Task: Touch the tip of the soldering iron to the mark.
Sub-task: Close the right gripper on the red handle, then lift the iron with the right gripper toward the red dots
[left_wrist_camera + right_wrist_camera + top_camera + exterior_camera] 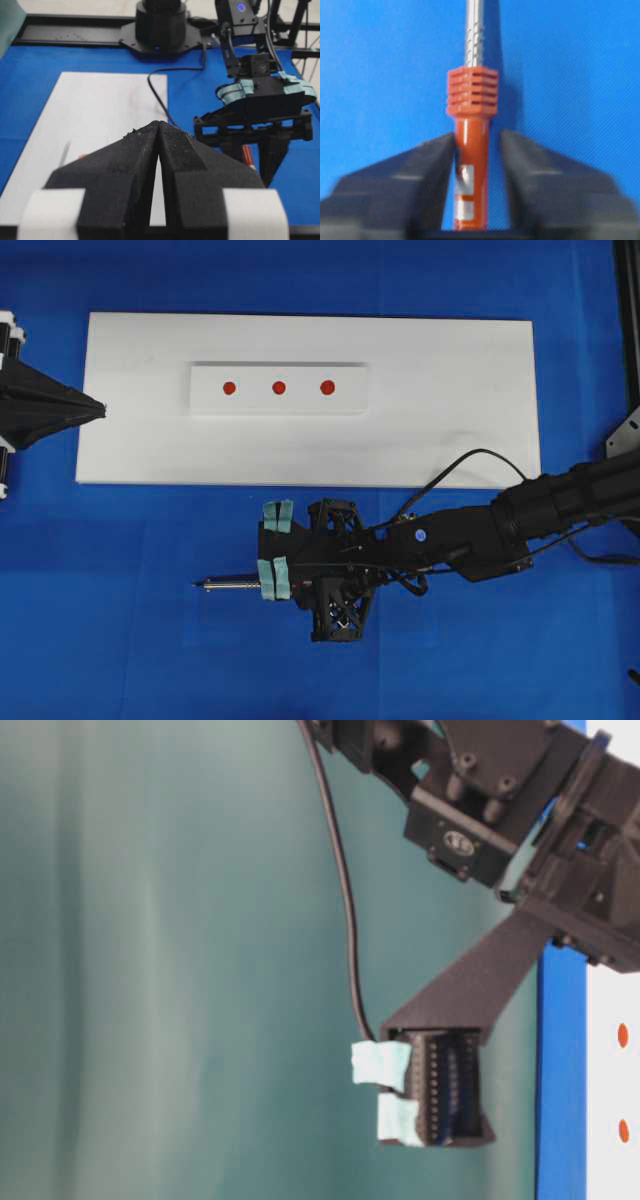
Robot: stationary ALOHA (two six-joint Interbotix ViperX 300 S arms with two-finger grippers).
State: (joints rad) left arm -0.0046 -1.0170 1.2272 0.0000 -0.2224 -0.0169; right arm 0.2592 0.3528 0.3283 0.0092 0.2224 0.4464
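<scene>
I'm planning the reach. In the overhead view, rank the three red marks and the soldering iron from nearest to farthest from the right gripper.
1. soldering iron: between the right gripper's jaws, shaft pointing left.
2. right mark: on the white board, above.
3. middle mark: nearly equal to the right one, hard to call.
4. left mark: farthest.

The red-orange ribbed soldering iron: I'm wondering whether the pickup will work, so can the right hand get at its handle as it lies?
Probably yes. The right hand already straddles the red-orange ribbed soldering iron on the blue mat, a finger close on each side, nothing between them.
</scene>
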